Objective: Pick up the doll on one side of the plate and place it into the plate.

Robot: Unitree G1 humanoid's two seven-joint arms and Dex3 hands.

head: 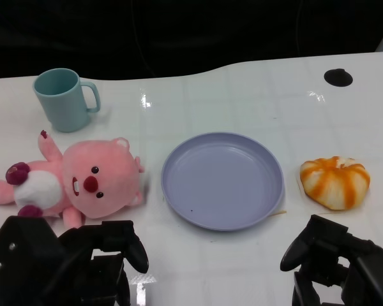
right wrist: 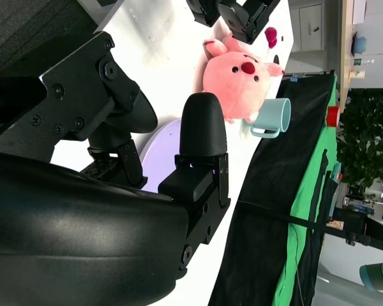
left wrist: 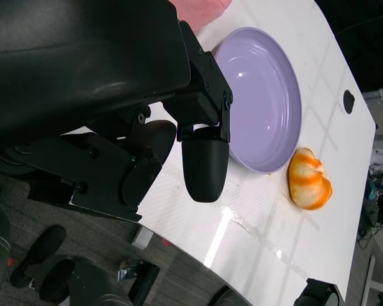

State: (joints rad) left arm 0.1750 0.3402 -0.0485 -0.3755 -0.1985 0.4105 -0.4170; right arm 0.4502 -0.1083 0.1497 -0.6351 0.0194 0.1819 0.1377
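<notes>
Pink doll (head: 83, 182) with white belly and magenta paws; lavender plate (head: 179, 191); teal mug (head: 64, 99); orange-and-white striped bun-like toy (head: 335, 182); white table (head: 242, 89).

A pink plush doll (head: 83, 182) with a white belly and red nose lay on its back on the white table, just left of an empty, upright lavender plate (head: 223, 180).

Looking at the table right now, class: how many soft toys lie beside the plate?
2. The pink doll lies left of the purple plate, near the teal mug; the orange-and-white plush lies to its right. None seems hidden.
</notes>
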